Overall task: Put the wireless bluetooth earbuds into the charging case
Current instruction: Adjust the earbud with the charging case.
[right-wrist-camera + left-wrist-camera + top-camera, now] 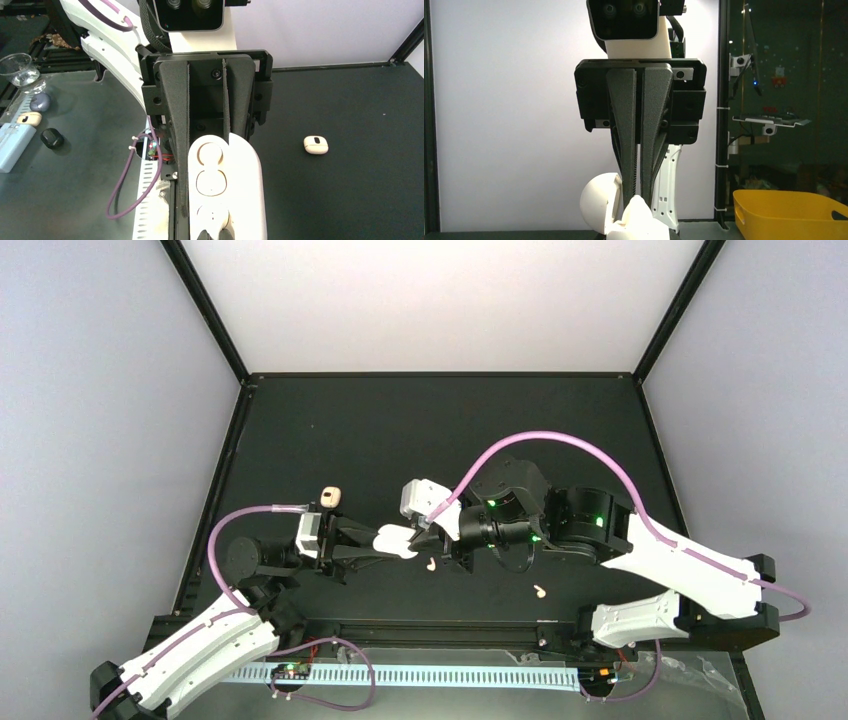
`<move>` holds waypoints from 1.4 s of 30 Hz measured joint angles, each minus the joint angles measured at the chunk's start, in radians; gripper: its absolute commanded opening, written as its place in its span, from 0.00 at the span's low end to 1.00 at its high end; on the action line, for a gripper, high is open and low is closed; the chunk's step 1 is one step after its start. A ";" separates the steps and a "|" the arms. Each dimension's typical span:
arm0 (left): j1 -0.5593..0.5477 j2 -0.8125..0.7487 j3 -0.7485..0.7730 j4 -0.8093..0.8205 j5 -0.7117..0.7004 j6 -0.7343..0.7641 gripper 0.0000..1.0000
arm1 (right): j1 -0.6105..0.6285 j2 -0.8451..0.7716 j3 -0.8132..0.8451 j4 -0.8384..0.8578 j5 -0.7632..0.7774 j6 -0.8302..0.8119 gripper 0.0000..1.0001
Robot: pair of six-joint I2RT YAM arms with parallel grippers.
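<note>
- Between the fingers of the left gripper (pixel 378 543) sits the glossy white pill-shaped plastic charging case (pixel 220 185). The fingers are clamped on its long sides. We judge this hold is meant to steady the case and present its open face to the other arm.
- The case is open. The rounded white hinged lid (pixel 597 200) is swung aside, and the pale moulded wells (pixel 210 182) face the right wrist camera. We see no earbud in them.
- The right gripper (pixel 639 194) meets the case head-on, with its dark fingers drawn together to a thin slit and the tips at the case's near end. We cannot tell whether they nip the plastic or only touch it. No earbud shows between them.
- Two tiny cream-white plastic earbuds lie on the black table (pixel 450 430), both outside the case. One (pixel 429 565) is just beside the meeting grippers on the arm-base side. The other (pixel 540 591) is well apart, toward the right arm's base.
- A small peach-tan rounded lump with a dark spot (pixel 332 496) lies beyond the left gripper, clear of the work. It is not part of the task.
- Judgement: this is an early stage, with the case readied and neither bud inserted.
- The next move likely calls for the right fingers to part and take the nearer bud.
- The main risks are a slippery, tiny part and getting its stem lined up with the well.
</note>
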 measured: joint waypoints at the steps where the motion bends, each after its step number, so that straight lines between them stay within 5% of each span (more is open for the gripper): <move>1: 0.000 0.000 -0.002 0.012 -0.002 -0.006 0.01 | 0.000 -0.001 0.000 0.005 -0.002 0.001 0.01; 6: 0.000 0.009 -0.008 0.053 -0.009 -0.033 0.02 | 0.000 -0.002 0.000 0.015 -0.011 0.002 0.02; 19: -0.001 0.010 -0.008 0.064 -0.023 -0.016 0.02 | 0.000 -0.001 0.069 -0.036 -0.014 0.015 0.23; 30: -0.002 0.010 -0.008 0.053 -0.023 0.002 0.02 | 0.000 -0.069 0.102 -0.010 0.073 0.045 0.57; 42: -0.006 0.007 -0.008 0.047 -0.023 0.007 0.02 | 0.000 -0.032 0.030 0.063 0.220 0.088 0.63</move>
